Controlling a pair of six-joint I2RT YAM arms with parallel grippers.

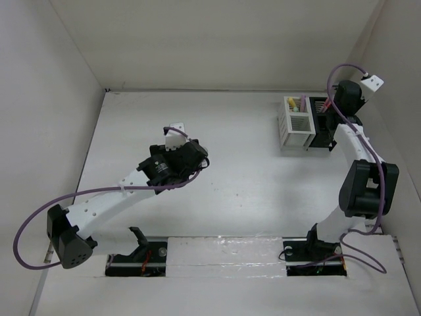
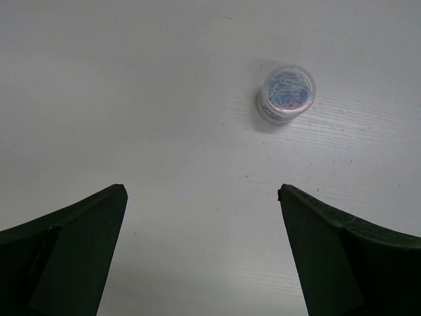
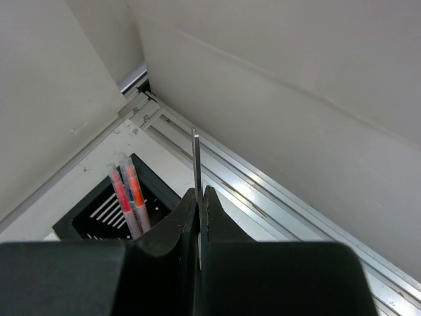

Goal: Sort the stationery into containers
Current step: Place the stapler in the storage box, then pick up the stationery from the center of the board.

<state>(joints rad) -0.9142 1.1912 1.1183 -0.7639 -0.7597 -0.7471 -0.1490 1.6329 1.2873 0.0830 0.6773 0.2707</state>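
As the right hand [image 3: 199,192] grips a blade [image 3: 195,158], pens [image 3: 123,197] occupy the organizer [image 3: 89,201].

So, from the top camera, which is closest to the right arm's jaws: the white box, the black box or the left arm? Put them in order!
1. black box: right at the jaws, at the back right.
2. white box: next to the black box, on its left side.
3. left arm: far off on the left side.
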